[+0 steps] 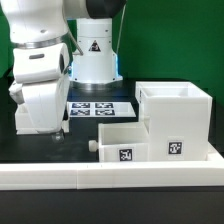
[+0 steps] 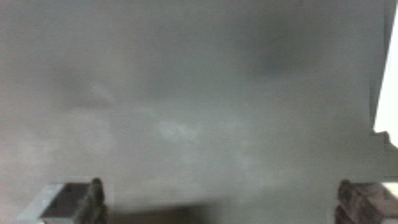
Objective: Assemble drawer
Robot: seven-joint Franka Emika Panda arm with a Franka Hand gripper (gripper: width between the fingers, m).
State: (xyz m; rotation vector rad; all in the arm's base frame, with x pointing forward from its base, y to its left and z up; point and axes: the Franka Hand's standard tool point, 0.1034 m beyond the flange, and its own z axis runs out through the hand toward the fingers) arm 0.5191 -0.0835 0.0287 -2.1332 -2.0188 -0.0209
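The white box shell (image 1: 180, 120) stands at the exterior view's right, with a square tag low on its front. One small white tray (image 1: 122, 142) lies against its left side, its knob (image 1: 92, 147) pointing to the exterior view's left. A second tray shows apart at the exterior view's far left, partly hidden behind my arm. My gripper (image 1: 57, 128) hangs low over the dark table, left of the tray and apart from it. In the wrist view my gripper (image 2: 222, 205) is open and empty, its fingertips (image 2: 79, 202) spread wide over bare table.
The marker board (image 1: 100, 107) lies behind the tray, near the robot base (image 1: 92, 60). The long low white border rail (image 1: 110, 176) runs along the front. A white edge (image 2: 390, 100) shows at the side of the wrist view.
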